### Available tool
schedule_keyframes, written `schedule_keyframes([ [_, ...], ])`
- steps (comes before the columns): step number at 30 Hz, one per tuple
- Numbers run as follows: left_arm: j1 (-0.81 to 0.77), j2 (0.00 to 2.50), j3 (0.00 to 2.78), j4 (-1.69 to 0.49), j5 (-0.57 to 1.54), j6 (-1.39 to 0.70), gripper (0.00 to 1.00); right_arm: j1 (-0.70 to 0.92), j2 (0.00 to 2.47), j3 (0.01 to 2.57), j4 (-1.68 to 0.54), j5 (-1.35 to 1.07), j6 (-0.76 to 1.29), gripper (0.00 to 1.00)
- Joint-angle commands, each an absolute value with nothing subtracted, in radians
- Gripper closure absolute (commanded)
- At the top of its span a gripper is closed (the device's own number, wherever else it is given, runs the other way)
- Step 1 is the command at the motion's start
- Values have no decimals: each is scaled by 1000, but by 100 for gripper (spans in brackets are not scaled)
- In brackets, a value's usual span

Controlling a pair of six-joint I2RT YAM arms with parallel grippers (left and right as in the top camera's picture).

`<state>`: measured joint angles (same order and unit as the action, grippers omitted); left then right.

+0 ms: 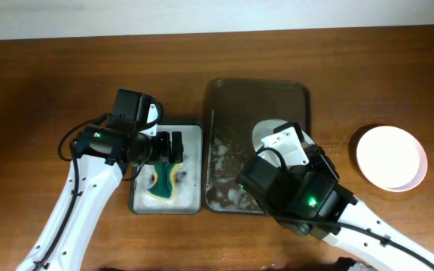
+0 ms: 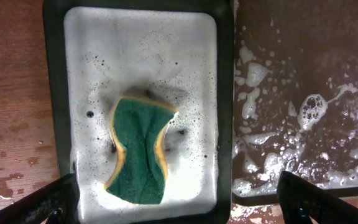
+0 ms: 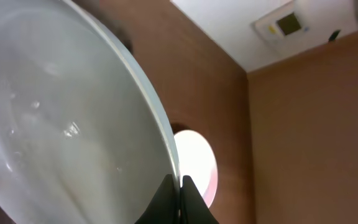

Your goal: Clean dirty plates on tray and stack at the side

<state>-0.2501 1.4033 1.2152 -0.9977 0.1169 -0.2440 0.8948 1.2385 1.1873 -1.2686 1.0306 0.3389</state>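
Right gripper (image 3: 179,190) pinches a plate (image 3: 61,124) by the rim, tilted over the tray (image 1: 277,98), likely to drain. Left gripper (image 1: 176,147) is spread above the sponge (image 2: 138,152), ready to grab.

Sponge (image 2: 138,149) lies in small tray (image 2: 53,93), left of large tray (image 1: 258,98).

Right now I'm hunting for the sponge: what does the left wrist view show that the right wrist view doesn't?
Left wrist only: the green sponge lying in the foamy grey tray, suds in the brown tray. Right wrist only: the right gripper pinching the held plate by its rim, a second white plate beyond. Both: the wooden table.
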Motion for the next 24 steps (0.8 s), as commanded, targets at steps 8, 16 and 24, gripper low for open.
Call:
schedule_keyframes([
  [8,-247,1398,1226,-996,127,-237,0,1001,1281,1222,-1287,1184,361,96],
  [16,-247,1398,1226,-996,127,-237,0,994,1281,1222,-1259,1133,435,96],
  [24,-247,1398,1226,-996,127,-237,0,754,1284,1221,-1282,791,611,96],
])
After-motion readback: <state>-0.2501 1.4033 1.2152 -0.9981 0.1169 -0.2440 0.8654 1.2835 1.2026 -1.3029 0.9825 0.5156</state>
